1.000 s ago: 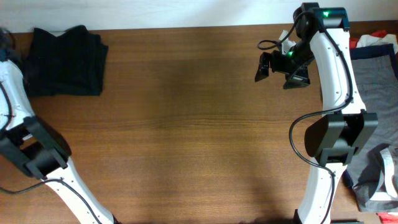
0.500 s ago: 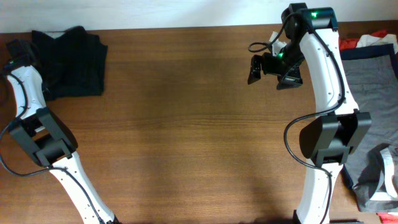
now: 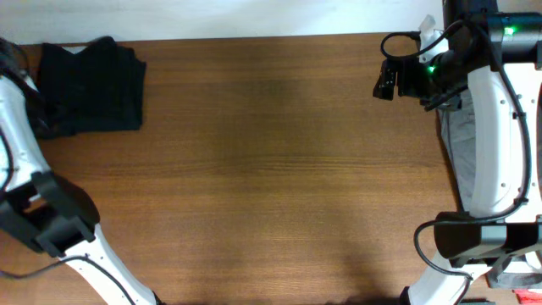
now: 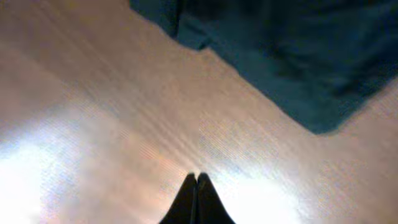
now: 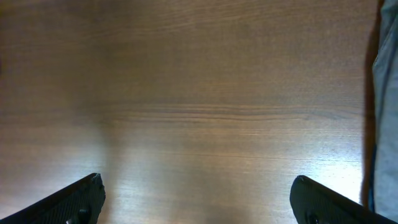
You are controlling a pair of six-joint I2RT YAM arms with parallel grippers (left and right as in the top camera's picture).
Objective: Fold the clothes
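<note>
Right gripper [image 3: 385, 78] shifted rightward, jaws wide — black shorts [image 3: 89, 85] far-left edge.

black garment [image 3: 89, 85]: folded into a compact, roughly square stack, top edge a bit lumpy, lying flat at far-left corner of table [image 3: 271, 169]. left wrist view shows same dark fabric [image 4: 292, 56] across top of frame, rounded corner resting on wood, blurred, looks blue-black there.
grey garment [image 3: 456, 140]: only narrow strip visible at table's right edge, unfolded, loose. right wrist view catches thin grey sliver [image 5: 387, 93] at right margin.
</note>
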